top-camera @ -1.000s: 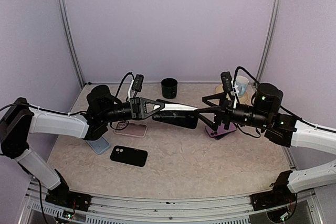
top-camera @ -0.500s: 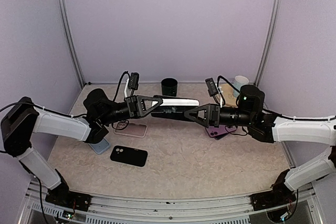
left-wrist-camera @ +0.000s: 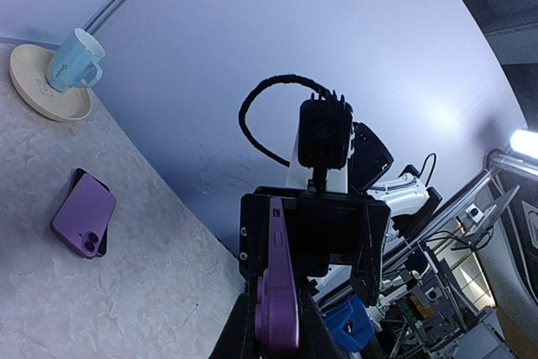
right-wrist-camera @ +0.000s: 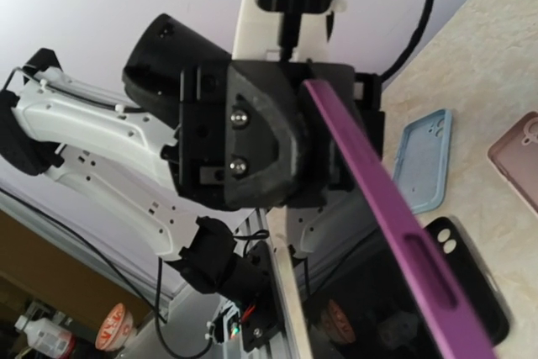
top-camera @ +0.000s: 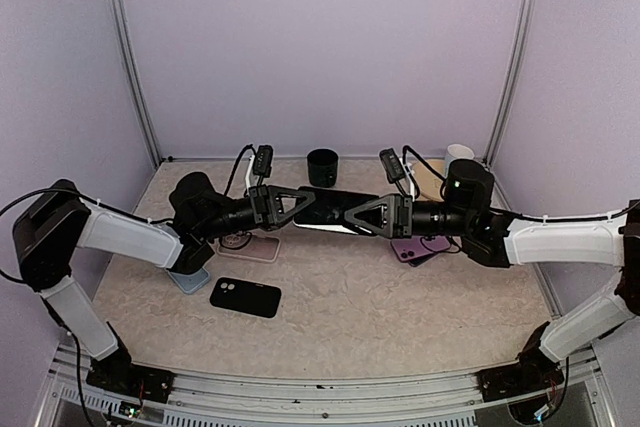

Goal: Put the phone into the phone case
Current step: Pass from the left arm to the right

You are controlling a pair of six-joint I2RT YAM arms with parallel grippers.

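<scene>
The phone (top-camera: 328,202), purple-edged with a dark screen, hangs level in the air above the table's middle. My left gripper (top-camera: 303,205) is shut on its left end; in the left wrist view the purple edge (left-wrist-camera: 277,279) sits pinched between my fingers (left-wrist-camera: 313,329). My right gripper (top-camera: 352,215) has come over the phone's right end, and its jaws stand one on each side of it with a gap showing at one jaw (left-wrist-camera: 370,241). The right wrist view has the phone (right-wrist-camera: 395,216) running from the left gripper (right-wrist-camera: 313,98) toward the lens. A purple phone case (top-camera: 418,247) lies on the table below the right arm.
On the table lie a pink case (top-camera: 248,247), a blue case (top-camera: 190,278) and a black case (top-camera: 245,297). A black cup (top-camera: 322,167) stands at the back. A blue mug on a saucer (left-wrist-camera: 71,60) sits at the back right corner.
The right arm has swung left to the phone's free end, and its jaws have narrowed around it. The left gripper has kept its hold and shifted slightly.
</scene>
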